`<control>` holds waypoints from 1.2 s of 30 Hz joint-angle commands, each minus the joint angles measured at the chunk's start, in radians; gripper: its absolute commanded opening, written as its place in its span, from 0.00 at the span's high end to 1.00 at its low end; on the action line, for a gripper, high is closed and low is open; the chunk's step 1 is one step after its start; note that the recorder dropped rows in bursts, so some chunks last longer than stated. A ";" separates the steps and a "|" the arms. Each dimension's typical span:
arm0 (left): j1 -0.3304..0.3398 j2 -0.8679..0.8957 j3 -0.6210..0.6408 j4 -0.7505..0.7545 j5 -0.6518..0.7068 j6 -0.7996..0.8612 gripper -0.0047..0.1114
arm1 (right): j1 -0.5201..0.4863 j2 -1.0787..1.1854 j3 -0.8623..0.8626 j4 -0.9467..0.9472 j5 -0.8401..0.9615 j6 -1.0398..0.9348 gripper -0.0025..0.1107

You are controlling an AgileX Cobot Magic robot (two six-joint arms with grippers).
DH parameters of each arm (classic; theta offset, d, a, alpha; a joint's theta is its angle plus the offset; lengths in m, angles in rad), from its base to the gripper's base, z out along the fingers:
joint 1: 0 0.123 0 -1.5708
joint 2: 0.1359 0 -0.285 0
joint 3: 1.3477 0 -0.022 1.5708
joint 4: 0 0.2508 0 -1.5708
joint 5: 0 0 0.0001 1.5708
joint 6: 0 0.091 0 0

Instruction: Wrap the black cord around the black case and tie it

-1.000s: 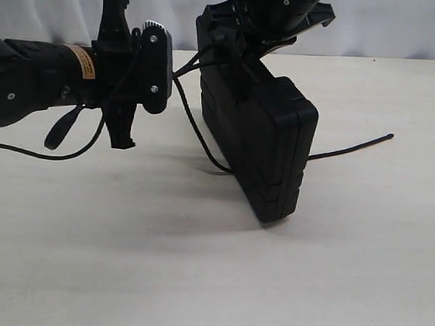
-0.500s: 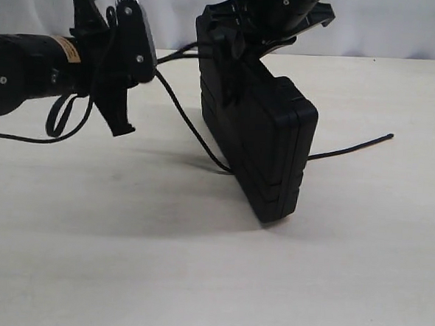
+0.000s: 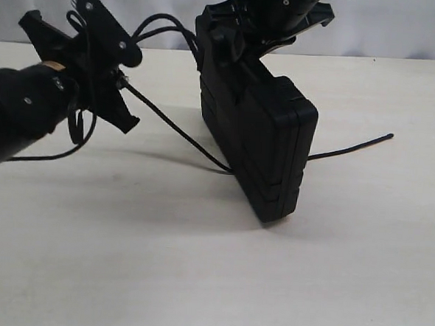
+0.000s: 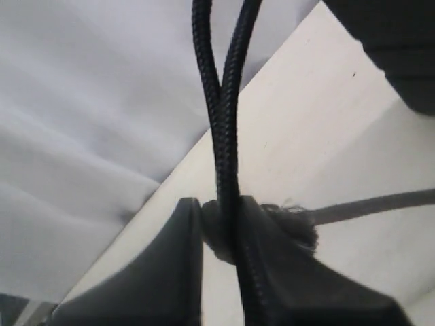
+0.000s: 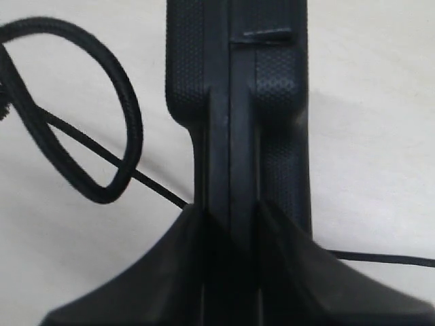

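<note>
Two arms share one pale worktop point(image 3: 122, 275), bare apart from the task's things. The case point(image 3: 263, 144) is the biggest of these. It stands on a narrow edge near the middle of the worktop, leaning a little, its ribbed face turned toward the near-left corner. The right fingers point(image 5: 149, 272) are clamped on its upper edge and hold it up. The left fingers point(image 4: 153, 278) hang in the air over the left side, apart from the case, and are closed on the cord point(image 3: 175, 127), pinching two strands side by side.

Another strand runs taut from just beside that grip down to the foot of the case and seems to pass beneath or behind it, since the free end point(image 3: 387, 136) lies on the worktop toward the right edge. The two pinched strands arc up together as a slack loop toward the top of the case. A small frayed knot point(image 4: 296, 221) sits just beside the left fingers.

I judge the wrap only begun: one pass under, nothing tied. Next, the left fingers should open and let go of the held loop.
</note>
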 commanded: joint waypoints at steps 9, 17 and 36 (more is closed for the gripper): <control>-0.024 0.127 0.009 -0.570 0.285 0.468 0.96 | 0.000 0.009 0.006 0.003 0.017 -0.028 0.94; -0.024 0.127 0.012 -0.789 0.152 0.560 0.62 | 0.000 0.009 0.006 0.006 0.043 -0.040 0.94; -0.024 0.123 -0.136 -0.724 0.502 0.563 0.50 | 0.000 0.011 0.010 0.006 0.040 -0.058 0.94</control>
